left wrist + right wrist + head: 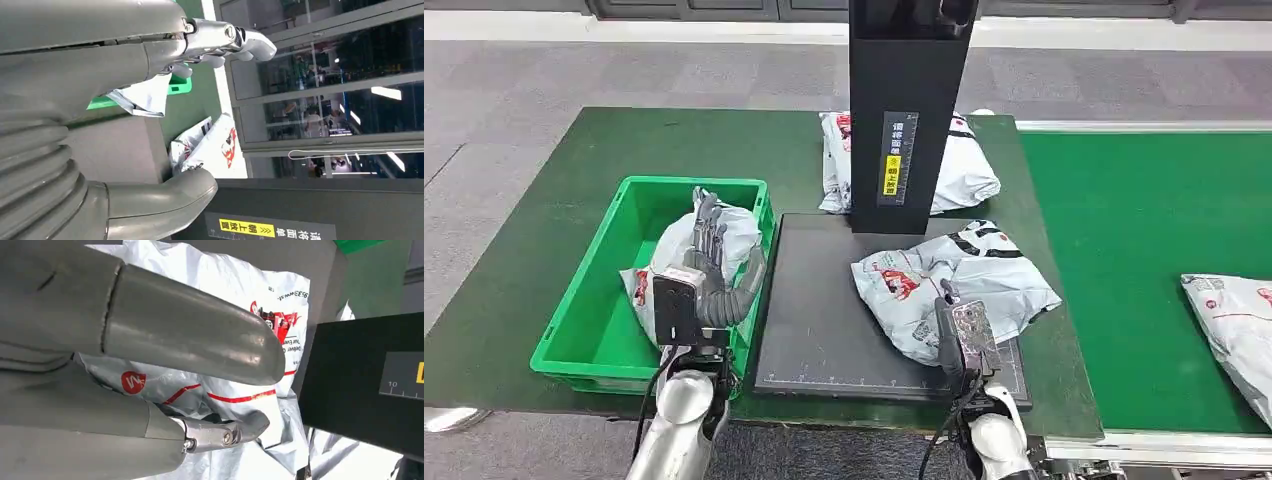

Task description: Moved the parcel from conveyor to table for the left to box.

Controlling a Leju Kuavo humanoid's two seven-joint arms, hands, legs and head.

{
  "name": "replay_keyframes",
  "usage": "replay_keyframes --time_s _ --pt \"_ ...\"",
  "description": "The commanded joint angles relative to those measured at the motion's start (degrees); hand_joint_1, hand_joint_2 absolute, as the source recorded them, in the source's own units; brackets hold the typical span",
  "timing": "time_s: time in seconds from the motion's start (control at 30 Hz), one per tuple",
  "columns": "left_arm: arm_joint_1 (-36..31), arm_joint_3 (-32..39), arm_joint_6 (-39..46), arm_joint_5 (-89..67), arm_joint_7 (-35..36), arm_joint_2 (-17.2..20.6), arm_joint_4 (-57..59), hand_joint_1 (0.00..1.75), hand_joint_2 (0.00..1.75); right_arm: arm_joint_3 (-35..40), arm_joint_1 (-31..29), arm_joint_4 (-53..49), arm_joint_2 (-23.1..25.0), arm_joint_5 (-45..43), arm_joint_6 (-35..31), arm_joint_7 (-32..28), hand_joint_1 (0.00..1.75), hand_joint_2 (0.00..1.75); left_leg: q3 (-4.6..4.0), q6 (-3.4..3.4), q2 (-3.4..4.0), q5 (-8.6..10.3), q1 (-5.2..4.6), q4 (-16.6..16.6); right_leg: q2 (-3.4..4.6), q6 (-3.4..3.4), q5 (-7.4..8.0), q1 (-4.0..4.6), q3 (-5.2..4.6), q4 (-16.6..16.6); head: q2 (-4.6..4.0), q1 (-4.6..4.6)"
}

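grey carpet surrounds a green table [544, 200] where a black post [909, 110] rises from a dark scale plate [824, 310] at centre. a white parcel [954, 280] with red and black print lies on the plate's 3 o'clock side, its edge spilling past the plate onto the green cloth. the right hand [959, 335] sits at the parcel's 6 o'clock edge, thumb and fingers spread over the wrinkled plastic; the right wrist view shows the parcel [220, 390] right under the hand [200, 385], but whether the fingers actually pinch the bag cannot be told. at 9 o'clock of the plate stands a green bin [599, 330] holding another white bag [679, 250]. the left hand [709, 270] hovers over the bin's 3 o'clock rim, fingers apart and grasping nothing (the left wrist view shows the hand [210, 45] with its fingers extended). a third bag [959, 165] lies behind the post at 12 o'clock. a green conveyor [1124, 230] runs along the table's 3 o'clock side, carrying a fourth bag [1239, 325] at the frame's edge.
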Motion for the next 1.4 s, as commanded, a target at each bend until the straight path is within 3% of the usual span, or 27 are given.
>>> replay_keyframes --time_s 0.03,1.4 --pt "-0.83 -0.28 0.02 -0.02 0.29 1.79 1.39 0.0 1.75 1.54 -2.0 4.84 -0.61 -0.18 -0.09 0.31 0.0 0.0 0.25 0.02 0.16 0.03 0.05 -0.2 0.09 -0.04 0.09 0.07 0.24 -0.25 -0.02 0.0" --pt "-0.83 -0.28 0.02 -0.02 0.29 1.79 1.39 0.0 1.75 1.54 -2.0 4.84 -0.61 -0.18 -0.09 0.31 0.0 0.0 0.21 0.02 0.14 0.02 0.03 -0.16 0.08 -0.04 0.06 0.04 0.18 -0.19 -0.02 0.0"
